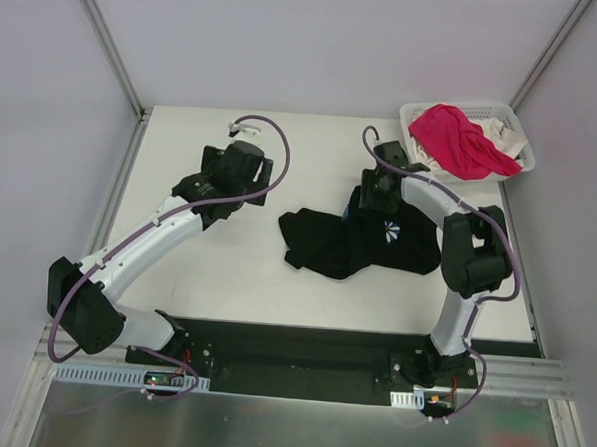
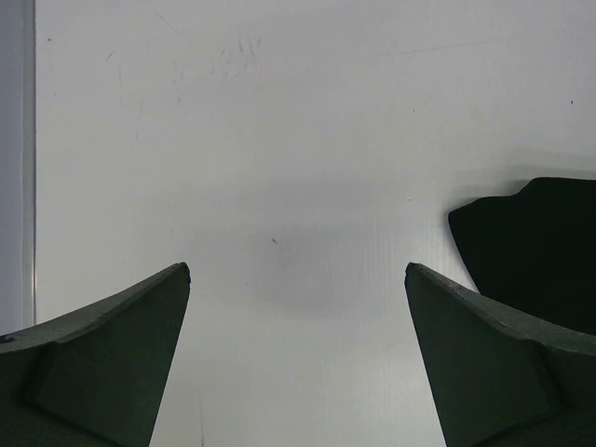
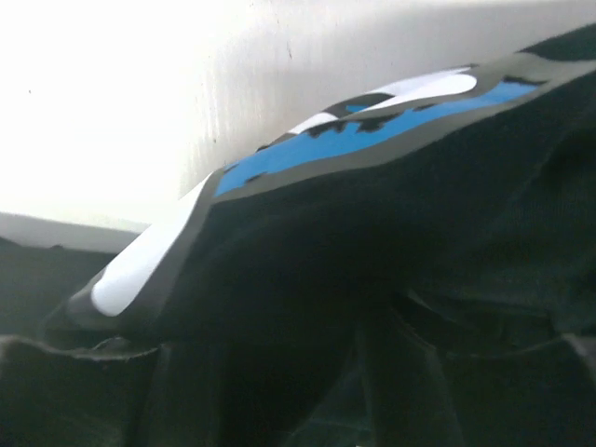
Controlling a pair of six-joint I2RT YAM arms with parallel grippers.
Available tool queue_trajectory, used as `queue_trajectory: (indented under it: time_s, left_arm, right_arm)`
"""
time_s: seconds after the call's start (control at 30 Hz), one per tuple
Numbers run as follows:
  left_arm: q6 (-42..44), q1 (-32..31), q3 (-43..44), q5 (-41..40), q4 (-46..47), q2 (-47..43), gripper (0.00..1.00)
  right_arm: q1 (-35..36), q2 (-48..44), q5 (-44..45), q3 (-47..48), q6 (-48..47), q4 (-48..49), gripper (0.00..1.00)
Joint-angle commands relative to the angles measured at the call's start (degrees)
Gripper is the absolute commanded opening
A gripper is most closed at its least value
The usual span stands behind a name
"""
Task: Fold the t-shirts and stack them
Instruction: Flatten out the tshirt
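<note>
The black t-shirt [image 1: 348,241] lies crumpled on the table at centre right, its white-and-blue daisy print [image 1: 390,228] facing up. My right gripper [image 1: 378,193] is down on the shirt's far edge. In the right wrist view black cloth [image 3: 372,279] and the print [image 3: 354,140] fill the lower part of the frame and hide the fingers, so I cannot tell how the jaws stand. My left gripper [image 2: 297,267] hangs open over bare table, left of the shirt's edge [image 2: 540,242], holding nothing. The pink t-shirt [image 1: 458,140] lies heaped in the basket, with white cloth [image 1: 496,127] beside it.
The white lattice basket [image 1: 424,112] stands at the table's back right corner. Grey walls close in the left, the back and the right. The left arm [image 1: 157,241] reaches diagonally across the left half of the table.
</note>
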Motion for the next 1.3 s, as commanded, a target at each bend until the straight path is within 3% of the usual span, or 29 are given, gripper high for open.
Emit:
queue_trajectory:
  time_s: [0.0, 0.17, 0.4, 0.77, 1.0, 1.27]
  left_arm:
    - [0.7, -0.8, -0.4, -0.3, 0.6, -2.2, 0.99]
    - [0.8, -0.9, -0.5, 1.4, 0.5, -2.1, 0.99]
    - [0.9, -1.4, -0.8, 4.1, 0.6, -1.3, 0.99]
    - [1.1, -2.2, -1.1, 4.3, 0.6, -2.2, 0.99]
    - [3.4, -4.2, -0.8, 7.8, -0.3, -1.4, 0.99]
    - [3.3, -5.0, -0.7, 6.3, -1.9, -0.3, 0.99]
  right_arm:
    - [-0.8, 3.3, -1.5, 5.9, -0.4, -1.5, 0.57]
    - [-1.2, 1.0, 0.4, 7.9, -1.6, -4.1, 0.62]
    - [-1.2, -11.0, 0.6, 6.3, -2.4, -6.7, 0.66]
    - [-1.6, -29.0, 1.6, -15.1, 0.9, -1.1, 0.66]
    - [-1.5, -36.4, -0.3, -22.3, 2.2, -0.3, 0.64]
    - [-1.2, -42.8, -1.1, -29.8, 3.3, -0.4, 0.63]
